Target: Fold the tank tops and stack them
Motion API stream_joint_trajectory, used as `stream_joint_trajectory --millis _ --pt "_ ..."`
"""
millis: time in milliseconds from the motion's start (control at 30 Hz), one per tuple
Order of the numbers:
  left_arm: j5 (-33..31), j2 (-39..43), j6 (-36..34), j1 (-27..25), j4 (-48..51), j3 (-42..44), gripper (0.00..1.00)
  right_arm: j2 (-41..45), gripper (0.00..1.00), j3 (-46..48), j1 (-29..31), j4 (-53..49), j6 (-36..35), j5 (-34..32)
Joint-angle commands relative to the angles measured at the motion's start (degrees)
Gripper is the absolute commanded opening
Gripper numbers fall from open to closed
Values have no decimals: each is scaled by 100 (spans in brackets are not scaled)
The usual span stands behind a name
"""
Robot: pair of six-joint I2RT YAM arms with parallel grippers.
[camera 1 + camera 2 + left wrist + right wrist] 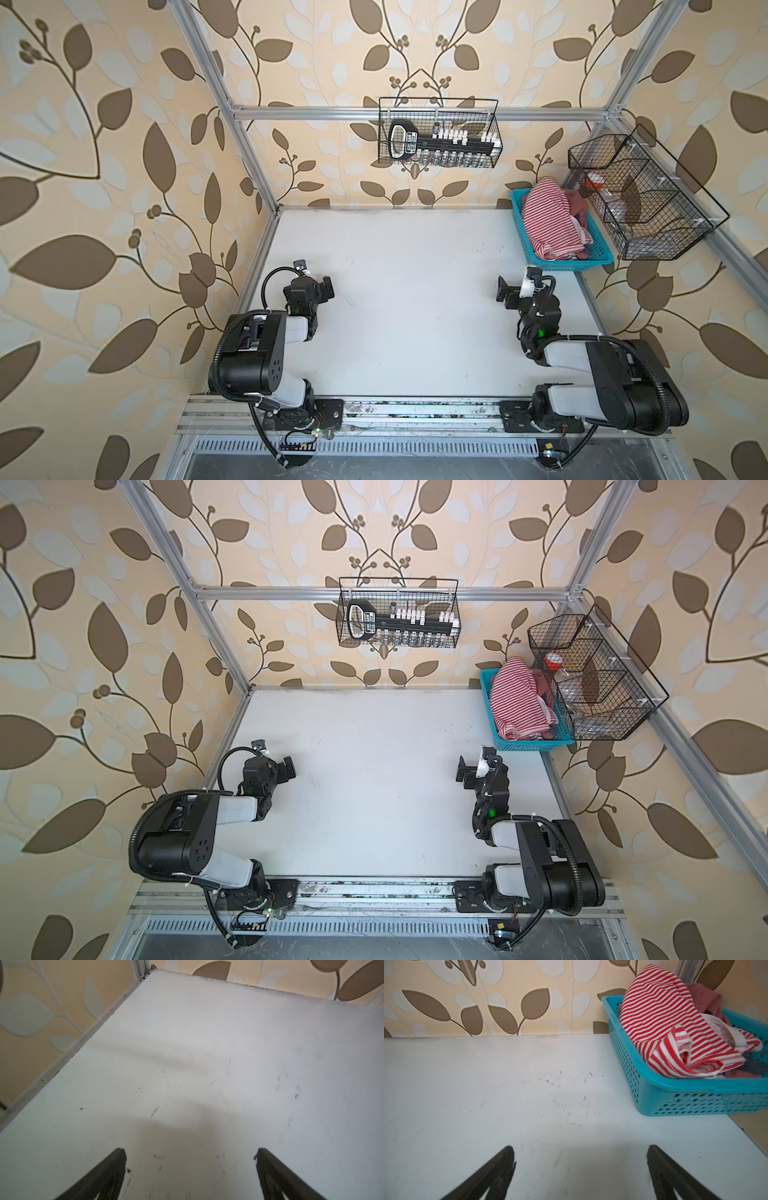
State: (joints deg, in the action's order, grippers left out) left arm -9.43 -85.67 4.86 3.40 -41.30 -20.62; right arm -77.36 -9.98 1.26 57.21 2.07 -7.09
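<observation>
The left gripper (328, 287) was poised over the left side of the white table (415, 324), its arm folded back and its fingers (116, 1167) spread wide and empty. The right gripper (504, 293) mirrored it at the right, fingers (660, 1167) also spread and holding nothing. In the far right corner, the teal basket (582, 262) contained both tank tops. The striped tank top (544, 224) lay crumpled uppermost, with the dusty red tank top (578, 203) bunched beneath and behind it.

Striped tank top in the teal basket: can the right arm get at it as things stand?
Probably yes. The striped tank top lies heaped uppermost in the open teal basket, the right gripper is open and empty, and only bare table lies between.
</observation>
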Motion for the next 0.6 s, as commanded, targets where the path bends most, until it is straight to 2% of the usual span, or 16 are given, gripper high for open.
stream_joint_trajectory --millis 0,567 --pt "-15 59 23 -12 -124 -82 99 3 100 -28 -4 147 -134 48" --pt "-58 44 6 -28 -107 -108 99 -7 100 -27 -28 150 -152 147"
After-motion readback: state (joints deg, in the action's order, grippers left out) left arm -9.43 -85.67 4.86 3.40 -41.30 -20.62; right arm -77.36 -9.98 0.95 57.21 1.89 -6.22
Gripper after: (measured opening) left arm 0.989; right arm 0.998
